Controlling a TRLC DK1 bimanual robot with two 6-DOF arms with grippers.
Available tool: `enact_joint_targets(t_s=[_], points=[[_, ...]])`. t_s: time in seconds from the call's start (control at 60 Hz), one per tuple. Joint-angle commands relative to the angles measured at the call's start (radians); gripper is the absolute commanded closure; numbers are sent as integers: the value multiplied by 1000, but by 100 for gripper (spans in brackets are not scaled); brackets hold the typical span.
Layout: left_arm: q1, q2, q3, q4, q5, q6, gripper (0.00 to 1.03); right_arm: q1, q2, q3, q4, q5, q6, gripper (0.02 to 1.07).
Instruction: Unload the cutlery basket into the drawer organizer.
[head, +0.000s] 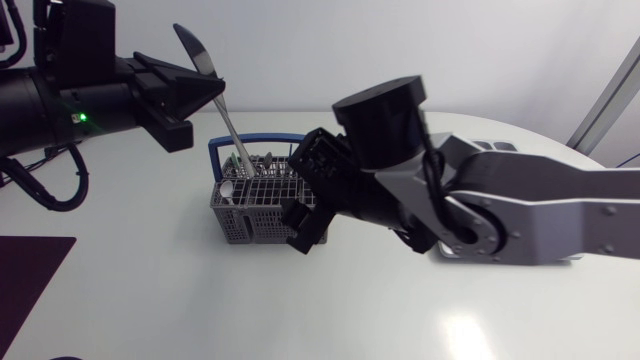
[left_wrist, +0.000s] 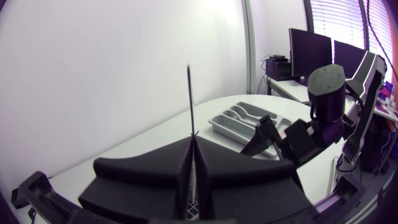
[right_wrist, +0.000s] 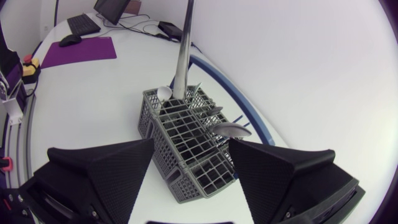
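A grey cutlery basket (head: 262, 205) with a blue handle stands mid-table and holds several silver pieces. My left gripper (head: 192, 88) is up and left of it, shut on a long silver utensil (head: 224, 112) that slants with its broad end up and its lower end at the basket's far corner. In the left wrist view the utensil (left_wrist: 189, 99) shows edge-on between the closed fingers. My right gripper (head: 300, 195) hovers open just over the basket's right side. In the right wrist view the basket (right_wrist: 193, 140) lies ahead of its spread fingers (right_wrist: 102, 168). The grey drawer organizer (left_wrist: 245, 121) lies beyond.
A purple mat (head: 30, 285) lies at the table's front left corner. My right arm's grey links (head: 530, 205) stretch across the table's right half. Spoons stand in the basket's slots, bowls up.
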Motion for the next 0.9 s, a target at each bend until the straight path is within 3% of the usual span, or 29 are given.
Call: enact_joint_targets(t_s=[0.0,0.283,0.533,0.617,0.883], points=[[39,28,10,4,71,-48,99,7,-62,-24,-40,-30,-16,15],[83,100,-1,25,335,-68,99,4,-120,20,-164,-195,24,16],[98,157,2,22,492,-57,99,-16,-106,82,-217,-304,53,16],[114,178,7,19,550,-55,99,-21,-95,102,-228,-336,61,25],[120,186,21,-6,624,-43,99,-39,-42,149,-254,-408,70,48]])
